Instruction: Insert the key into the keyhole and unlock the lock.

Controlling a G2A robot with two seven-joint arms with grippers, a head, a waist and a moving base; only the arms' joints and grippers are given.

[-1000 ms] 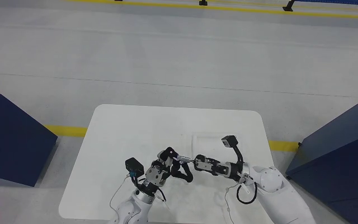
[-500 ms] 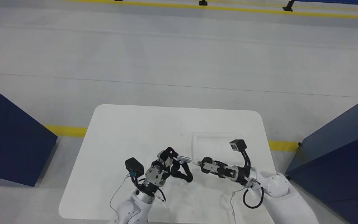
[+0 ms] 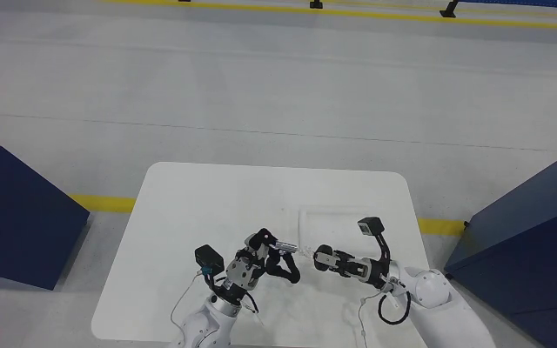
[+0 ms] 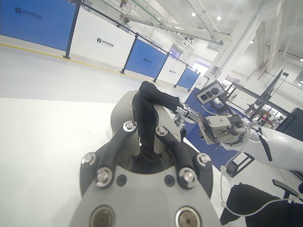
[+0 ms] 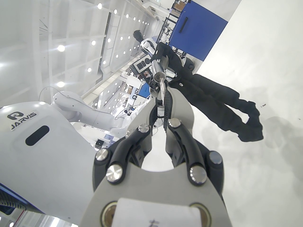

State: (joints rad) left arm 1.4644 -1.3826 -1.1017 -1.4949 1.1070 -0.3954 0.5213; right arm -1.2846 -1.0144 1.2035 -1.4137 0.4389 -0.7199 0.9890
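My left gripper (image 3: 265,245) is shut on a cable lock wrapped in a black fabric sleeve (image 4: 151,102), held above the table's front middle. The lock's metal cylinder (image 5: 158,75) points toward my right gripper (image 3: 307,252). That gripper (image 5: 163,96) is shut on a small silver key (image 5: 162,87), whose tip meets the keyhole; how deep it sits I cannot tell. In the left wrist view the right gripper (image 4: 201,121) sits right against the metal cylinder (image 4: 183,111). The sleeved cable loop (image 5: 227,105) hangs down from the lock.
The white table (image 3: 191,217) has bare surface to the left and behind the grippers. A faint rectangular outline (image 3: 335,217) lies on it behind the right gripper. Dark blue partitions stand beside the table at left (image 3: 35,226) and right (image 3: 513,244).
The right arm's wrist has turned and drawn back slightly to the right, key still at the lock. The left arm and lock have stayed still.
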